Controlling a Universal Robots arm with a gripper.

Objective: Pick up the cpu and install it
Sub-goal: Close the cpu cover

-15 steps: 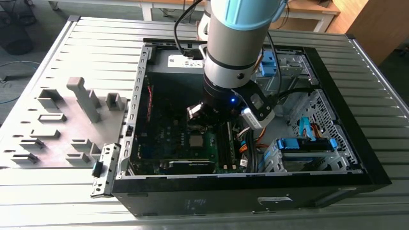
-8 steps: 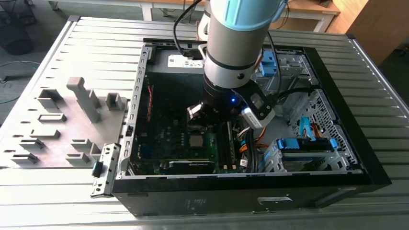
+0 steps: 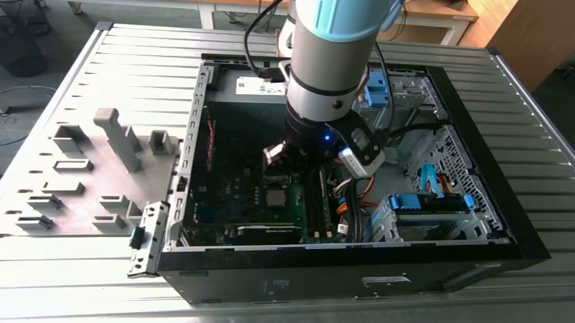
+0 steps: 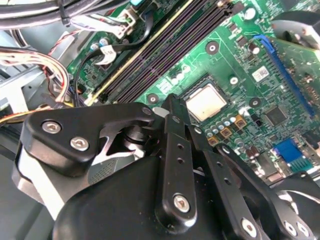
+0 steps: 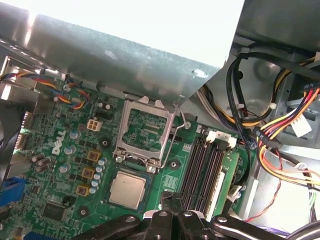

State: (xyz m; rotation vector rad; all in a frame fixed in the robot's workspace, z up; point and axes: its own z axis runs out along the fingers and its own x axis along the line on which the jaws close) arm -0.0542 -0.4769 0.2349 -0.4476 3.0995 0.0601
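Log the cpu [image 5: 129, 189] as lying flat in the socket [image 5: 131, 171] of the motherboard [image 5: 65, 165], metal top up, inside the open computer case [image 3: 359, 274] on the ribbed surface [image 3: 134, 60]. Tag the load plate [image 5: 145, 131] as swung up and open, hinged just beside the chip, lever [image 5: 172, 140] raised alongside.

Place the jaws above the motherboard, tips near the cpu's edge on the memory slots [image 5: 202, 170] side, apart from it. Read the jaws as closed or nearly so, gripping nothing; probably, with tips seen end-on in both wrist views and any gap hidden.

Judge the step as placement at the socket: looks seated, not yet clamped. To do it well: keep vertical, avoid any sideways nudge on the chip, keep clear of the raised plate and lever, check all corners for flush seating.

Hard to confirm: orientation notch, pins under the chip, true height of the tips. In the exterior view, arm [image 3: 328, 60] covering part of the socket area, cpu small below it. Cable bundle [image 5: 280, 125] cut off at the frame edge.
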